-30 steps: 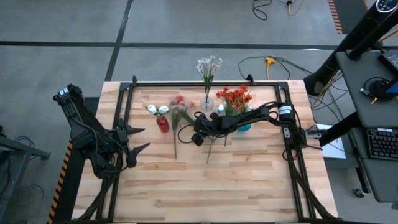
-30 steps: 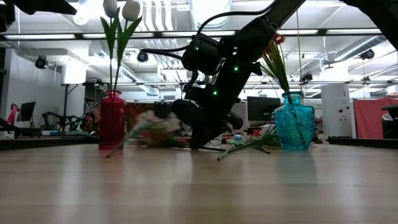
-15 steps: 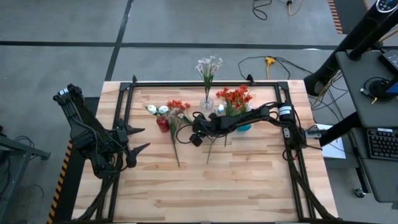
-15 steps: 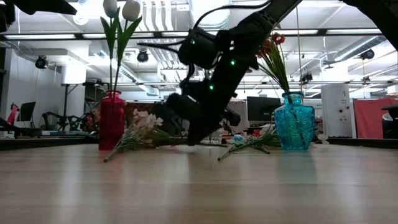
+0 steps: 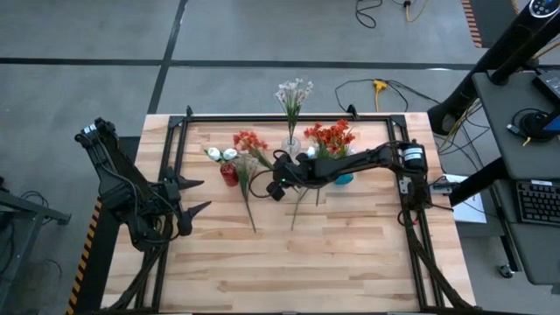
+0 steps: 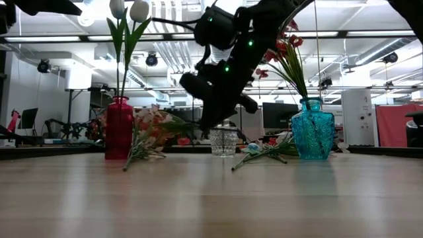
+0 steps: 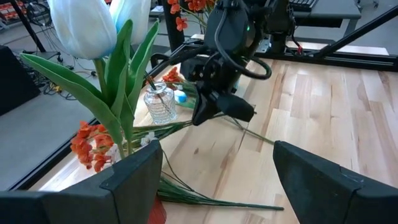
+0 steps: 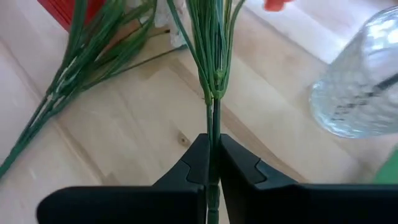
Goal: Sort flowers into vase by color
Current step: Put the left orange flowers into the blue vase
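Note:
My right gripper (image 5: pixel 276 182) hangs over the table's far middle, shut on an orange-red flower (image 5: pixel 249 140) whose bloom points toward the red vase (image 5: pixel 229 174). That vase holds white tulips (image 6: pixel 129 10). A clear vase (image 5: pixel 291 146) holds a pale pink-white spray (image 5: pixel 295 90). A blue vase (image 6: pixel 312 129) holds orange blooms (image 5: pixel 330 136). More flowers (image 5: pixel 248 199) lie flat on the table by their stalks. My left gripper (image 5: pixel 206 194) waits open at the left, beside the red vase. My right gripper pinches the orange-red flower's thin green stalk (image 8: pixel 213 127) between its two fingers, just below where it splits into several stems. The fingers slant down from the table's right side, and the stalk runs along them. The flower (image 6: pixel 155 122) juts out roughly level, off the table.
A pale spray (image 8: pixel 81 81) lies beside the red vase, its stalk (image 5: pixel 253 223) reaching toward the near edge. Another stem (image 5: pixel 300 208) lies under the right arm. A black frame (image 5: pixel 289 116) rims the table. Bare wood (image 5: pixel 289 262) fills the near half.
My right gripper has risen from the table top, staying shut, and has carried the orange-red flower up with it, so the flower now hangs off the wood. The pale spray lying by the red vase has shifted a little.

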`<state>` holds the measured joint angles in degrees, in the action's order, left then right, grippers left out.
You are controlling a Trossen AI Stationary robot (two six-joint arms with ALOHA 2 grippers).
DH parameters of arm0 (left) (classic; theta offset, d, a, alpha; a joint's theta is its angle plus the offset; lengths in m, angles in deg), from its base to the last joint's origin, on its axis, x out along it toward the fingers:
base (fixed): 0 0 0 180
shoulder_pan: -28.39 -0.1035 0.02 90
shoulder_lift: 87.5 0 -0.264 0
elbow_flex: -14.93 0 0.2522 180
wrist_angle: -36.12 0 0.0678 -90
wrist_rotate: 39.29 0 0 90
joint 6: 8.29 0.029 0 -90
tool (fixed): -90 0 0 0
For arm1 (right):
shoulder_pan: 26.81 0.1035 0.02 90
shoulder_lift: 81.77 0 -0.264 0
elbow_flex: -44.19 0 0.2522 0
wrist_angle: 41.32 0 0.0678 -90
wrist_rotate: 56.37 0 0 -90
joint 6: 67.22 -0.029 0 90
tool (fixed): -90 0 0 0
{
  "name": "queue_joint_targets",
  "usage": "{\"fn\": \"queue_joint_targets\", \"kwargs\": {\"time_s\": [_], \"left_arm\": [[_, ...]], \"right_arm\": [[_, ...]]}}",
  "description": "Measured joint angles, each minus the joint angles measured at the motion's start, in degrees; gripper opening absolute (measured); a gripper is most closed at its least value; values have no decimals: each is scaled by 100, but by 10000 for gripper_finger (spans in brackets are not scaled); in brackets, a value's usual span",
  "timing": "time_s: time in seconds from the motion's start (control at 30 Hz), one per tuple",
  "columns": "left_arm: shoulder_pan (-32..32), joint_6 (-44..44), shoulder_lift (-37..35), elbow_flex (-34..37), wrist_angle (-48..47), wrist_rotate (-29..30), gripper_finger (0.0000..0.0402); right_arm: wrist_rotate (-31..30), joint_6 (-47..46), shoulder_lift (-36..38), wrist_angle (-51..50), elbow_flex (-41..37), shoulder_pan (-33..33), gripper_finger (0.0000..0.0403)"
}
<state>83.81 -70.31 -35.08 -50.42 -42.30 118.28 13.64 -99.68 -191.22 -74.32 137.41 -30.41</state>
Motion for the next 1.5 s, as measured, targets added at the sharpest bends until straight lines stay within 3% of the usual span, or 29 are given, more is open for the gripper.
{"fn": "queue_joint_targets", "kwargs": {"time_s": [0.4,0.7,0.83,1.17,1.5], "left_arm": [[-2,337,-4,-142,15,258,287],[0,1373,0,-569,229,556,287],[-2,2304,2,-775,726,682,287],[-1,5946,5,-1450,2965,695,287],[-2,6400,305,-1974,2992,695,287]], "right_arm": [[-465,49,672,-147,4,74,18],[-878,420,1314,-121,101,74,18],[-933,725,1565,-118,295,85,18],[-1007,1490,2238,-147,845,98,18],[-898,1677,2546,-329,1155,96,18]]}}
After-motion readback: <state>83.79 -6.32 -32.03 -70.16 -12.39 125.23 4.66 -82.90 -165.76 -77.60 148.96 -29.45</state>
